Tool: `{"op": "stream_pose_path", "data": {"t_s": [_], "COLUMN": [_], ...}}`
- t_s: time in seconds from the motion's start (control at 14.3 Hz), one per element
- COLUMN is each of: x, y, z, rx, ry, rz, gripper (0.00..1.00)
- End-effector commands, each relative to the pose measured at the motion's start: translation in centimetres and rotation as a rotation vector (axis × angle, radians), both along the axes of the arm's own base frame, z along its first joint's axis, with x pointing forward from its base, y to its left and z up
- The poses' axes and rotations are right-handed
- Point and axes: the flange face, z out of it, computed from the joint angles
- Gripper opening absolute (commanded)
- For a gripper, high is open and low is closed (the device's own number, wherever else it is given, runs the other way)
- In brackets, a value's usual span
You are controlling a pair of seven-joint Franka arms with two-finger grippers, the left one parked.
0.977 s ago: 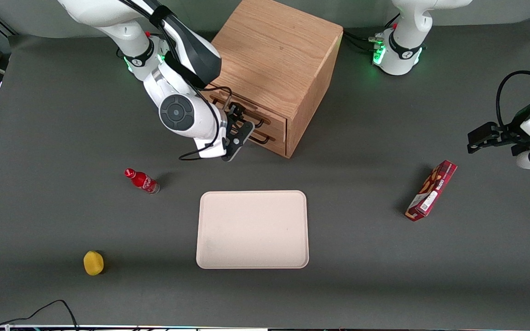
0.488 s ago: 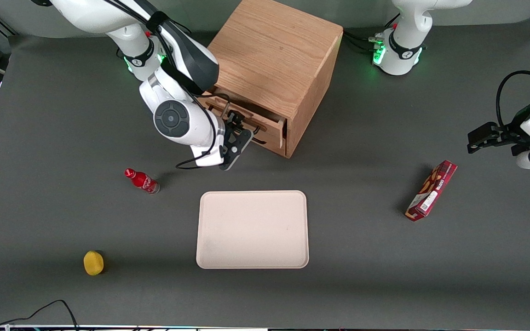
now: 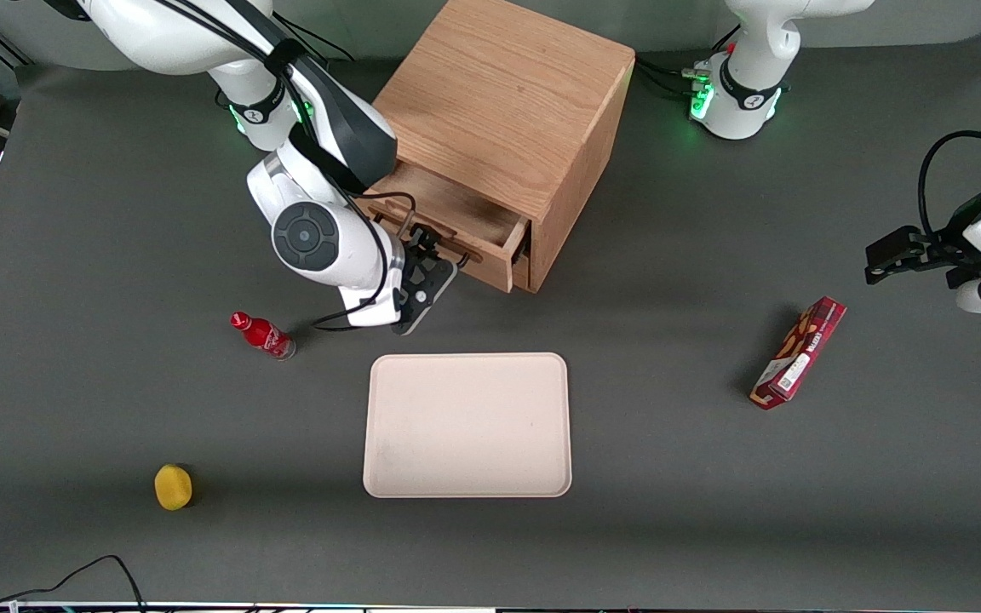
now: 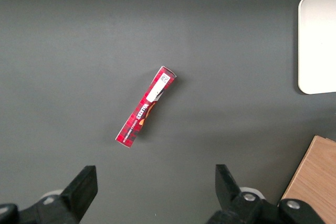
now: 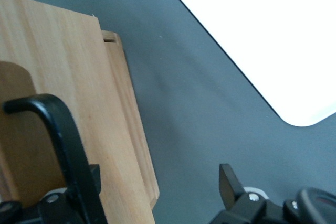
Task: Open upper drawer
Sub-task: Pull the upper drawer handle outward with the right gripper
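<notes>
Half-out upper drawer [image 3: 456, 223] (farther than before), pincer [image 3: 433, 255]

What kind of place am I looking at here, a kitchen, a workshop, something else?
Probably a robotics lab test bench: robot arms bolted to a grey table, one gripper at the upper drawer of an oak cabinet, and a tray and snack box laid out as props.

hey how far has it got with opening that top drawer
Done so far: the upper drawer is already slid partway out of the cabinet, with its bare wooden inside showing. In hand: the hand is at the drawer's black bar handle, in front of the drawer. Left: possibly more pulling, since the drawer's box looks only partly out, then letting go.
</notes>
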Motion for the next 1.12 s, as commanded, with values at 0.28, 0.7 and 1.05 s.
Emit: {"op": "stream_pose_path", "data": {"t_s": [0.28, 0.7, 1.05], "x": [2.8, 5.5, 7.1], "y": [-1.4, -3.5, -4.6], "z": [-0.6, -0.8, -1.1], "rx": [-0.022, -0.038, -0.044], "ry": [-0.032, -0.065, -0.084], "rz": [-0.005, -0.023, -0.021], "gripper": [1.00, 1.00, 1.00]}}
